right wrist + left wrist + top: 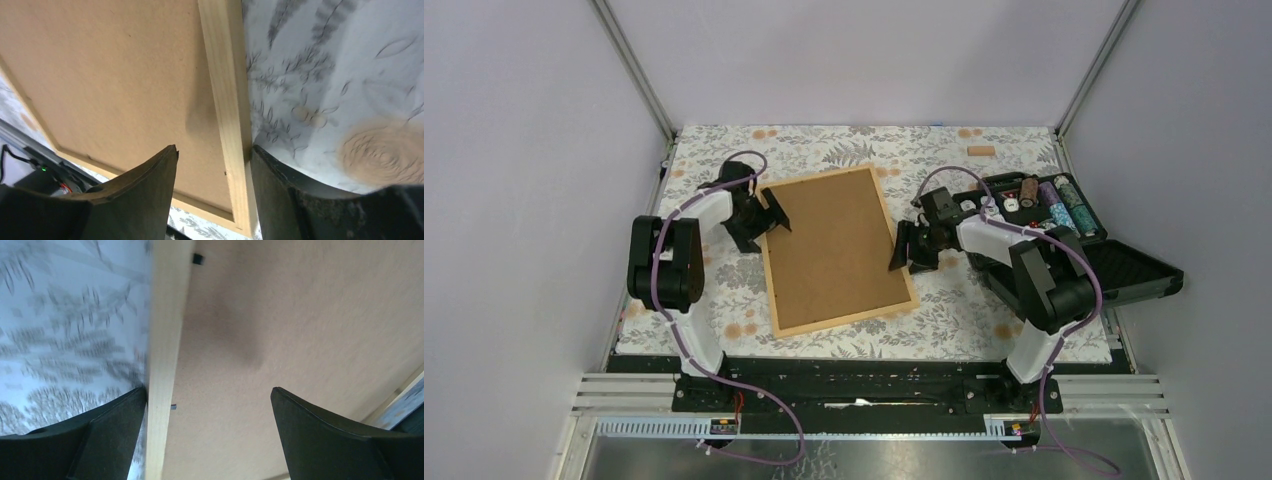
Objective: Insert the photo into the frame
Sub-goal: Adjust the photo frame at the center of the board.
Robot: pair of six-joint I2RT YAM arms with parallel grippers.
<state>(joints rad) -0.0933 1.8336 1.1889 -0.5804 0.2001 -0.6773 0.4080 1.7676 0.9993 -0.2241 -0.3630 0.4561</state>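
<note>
The frame (pixel 844 322) lies face down in the middle of the table, its brown backing board (pixel 834 245) up. The photo is hidden. My left gripper (pixel 764 222) is open at the frame's left rail. In the left wrist view (pixel 208 390) one finger sits against the outside of the rail (pixel 167 340) and the other hangs over the board. My right gripper (pixel 904 250) is open at the frame's right rail. In the right wrist view (pixel 215 147) one finger touches the outside of the rail (pixel 225 75) and the other is over the board.
An open black case (pixel 1124 265) with several spools and small parts stands at the right, close behind my right arm. A small wooden block (pixel 980 151) lies at the back right. A floral cloth (pixel 724 290) covers the table.
</note>
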